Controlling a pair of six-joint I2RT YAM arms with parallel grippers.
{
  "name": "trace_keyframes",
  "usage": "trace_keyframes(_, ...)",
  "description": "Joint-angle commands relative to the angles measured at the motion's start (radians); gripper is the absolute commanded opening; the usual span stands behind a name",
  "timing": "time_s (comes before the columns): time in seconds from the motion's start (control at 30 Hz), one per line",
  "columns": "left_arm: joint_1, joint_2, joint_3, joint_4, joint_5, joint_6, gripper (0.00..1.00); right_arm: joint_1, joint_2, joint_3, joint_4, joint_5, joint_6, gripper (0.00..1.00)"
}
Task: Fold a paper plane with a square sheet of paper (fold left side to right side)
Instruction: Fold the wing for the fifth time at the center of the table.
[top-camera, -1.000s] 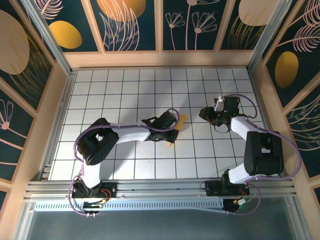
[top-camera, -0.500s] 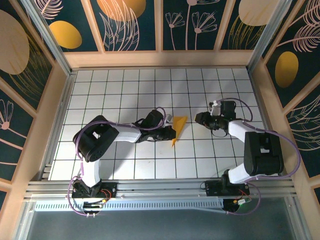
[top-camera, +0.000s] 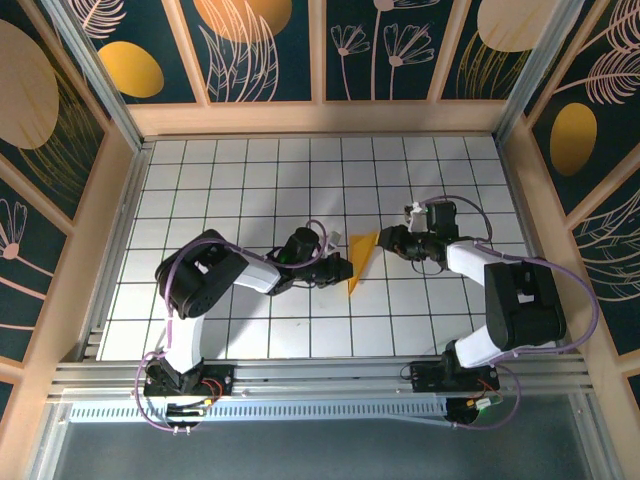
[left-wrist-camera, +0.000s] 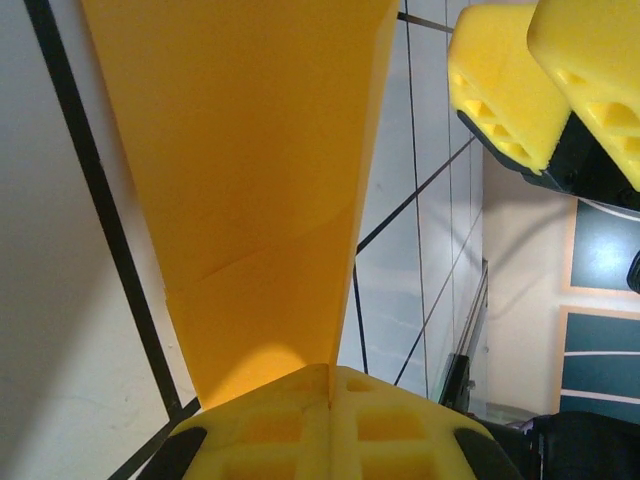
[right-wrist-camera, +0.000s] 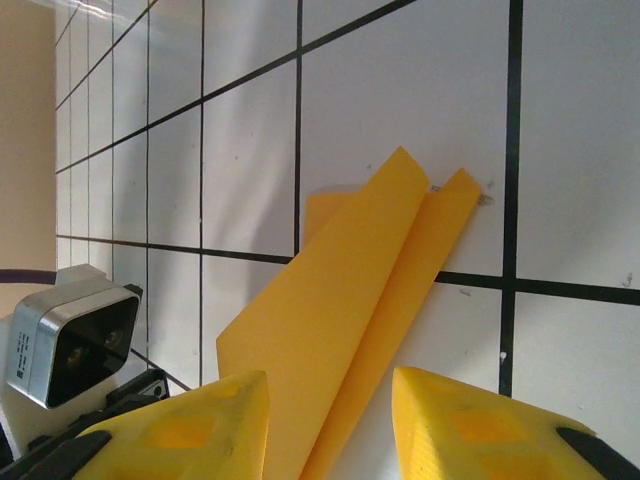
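The paper plane (top-camera: 361, 262) is lying as a narrow yellow-orange wedge on the white grid table (top-camera: 250, 180), with its point aiming toward the arm bases and its wide end aiming away from them.

The left gripper (top-camera: 343, 268) is reaching the paper plane from its left side. From above, the dark wrist is covering the fingertips, so the grip is hard to make out there. In the left wrist view the left gripper (left-wrist-camera: 330, 400) is pressing its two yellow foam pads together on the near edge of the paper plane (left-wrist-camera: 250, 180). The pads are hiding that edge. The frame is cutting off the far end of the sheet, and a faint slanting crease is crossing its face.

The right gripper (top-camera: 383, 240) is sitting just beside the wide end of the paper plane, on its right. In the right wrist view the right gripper (right-wrist-camera: 328, 385) is holding its fingers apart, one on either side of the paper plane (right-wrist-camera: 340, 290). Two overlapping flaps are showing there, and the lower end is running out of the bottom of the frame. I cannot tell whether either finger is touching the paper. Its fingers (left-wrist-camera: 500, 95) are also appearing to the right of the paper plane in the left wrist view, half cropped.

The left wrist camera (right-wrist-camera: 70, 335) is peeking in to the left of the paper plane.
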Motion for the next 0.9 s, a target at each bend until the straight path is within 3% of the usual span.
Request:
trace_keyframes(0.0,0.007,0.027,-0.020,0.100,0.024,-0.051,0.00,0.023,0.010,-0.007,0.008,0.038,0.038,0.37)
trace_keyframes(0.87,0.006,0.116,-0.035,0.216,0.064,-0.143,0.00,0.126,0.066,-0.021,0.015,0.148,0.172,0.32)
